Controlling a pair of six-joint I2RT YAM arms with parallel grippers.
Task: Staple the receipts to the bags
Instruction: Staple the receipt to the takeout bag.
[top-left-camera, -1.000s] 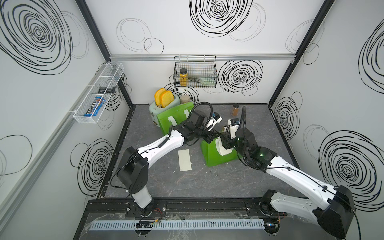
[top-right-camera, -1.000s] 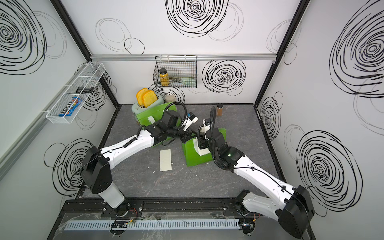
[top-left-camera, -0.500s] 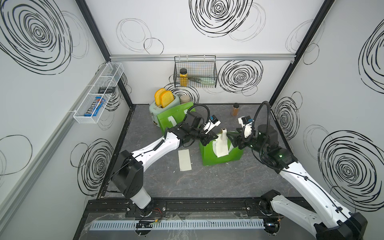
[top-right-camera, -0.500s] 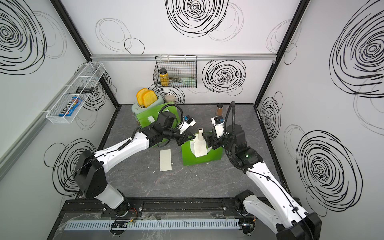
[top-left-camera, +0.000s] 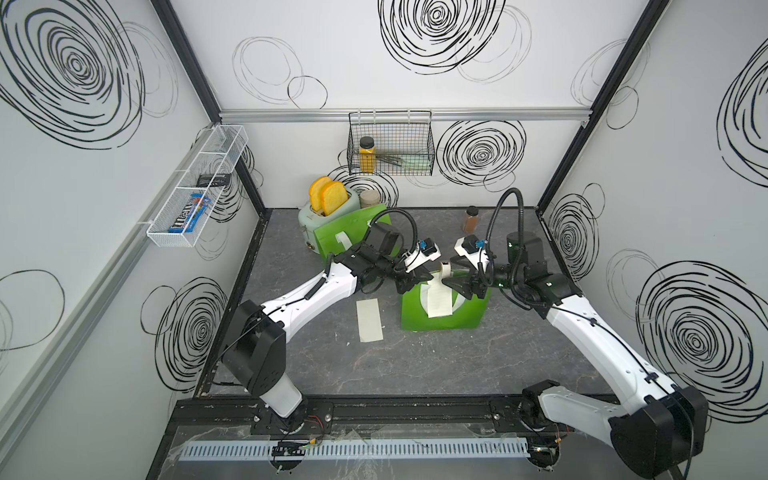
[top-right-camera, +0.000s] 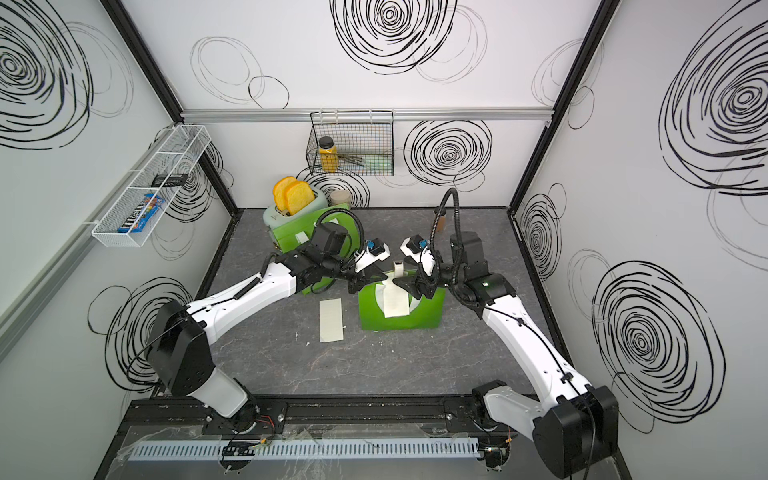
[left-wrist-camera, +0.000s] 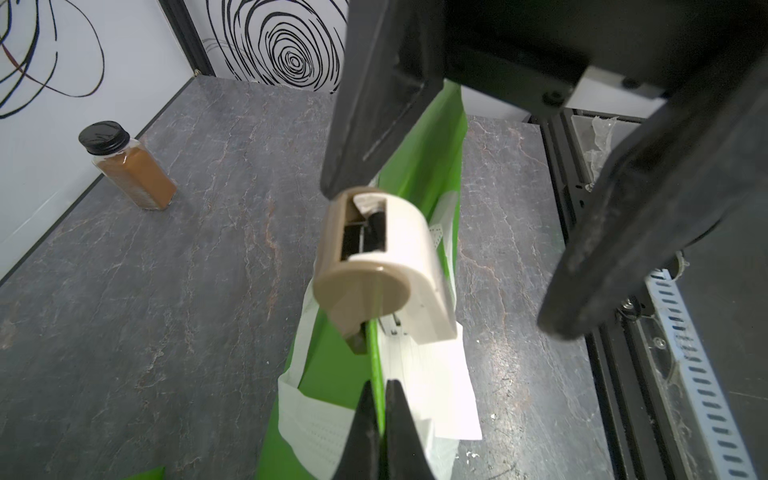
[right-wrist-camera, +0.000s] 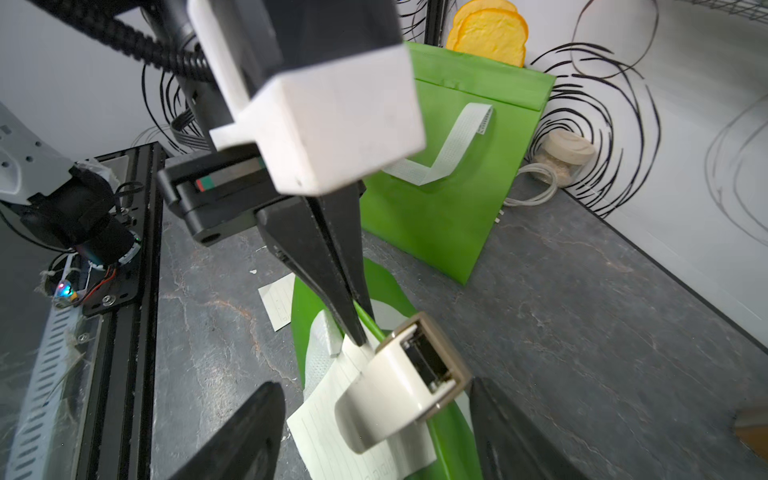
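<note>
- Left gripper (left-wrist-camera: 379, 399): clenched on the top rim of the near bag (top-left-camera: 457, 318), just beside the stapler (left-wrist-camera: 374, 266). Risk: if this pinch slips, the thin rim is likely to sag and the paper can slide out of line.
- Stapler: sits astride the same rim, over the top end of the receipt (top-left-camera: 438, 299). Nothing grips it. Whether a staple is already driven cannot be told.
- Right gripper (right-wrist-camera: 375, 384): released, jaws spread on either side of the stapler body. Risk: an off-centre squeeze may twist the stapler off the rim, or catch paper only.
- Far bag (top-left-camera: 345, 237): bright green, stands just in front of the toaster (top-left-camera: 332, 208) at the back left. Its white handle (right-wrist-camera: 449, 153) lies folded across the front. No receipt shows on it.
- Loose receipt (top-left-camera: 369, 320): pale narrow strip, flat on the tabletop (top-left-camera: 415, 365) just left of the near bag. Risk: flat paper offers little edge for pickup.
- Near bag: stands near the middle of the tabletop. Its faintly lined receipt hangs down the front, over that bag's own handle.
</note>
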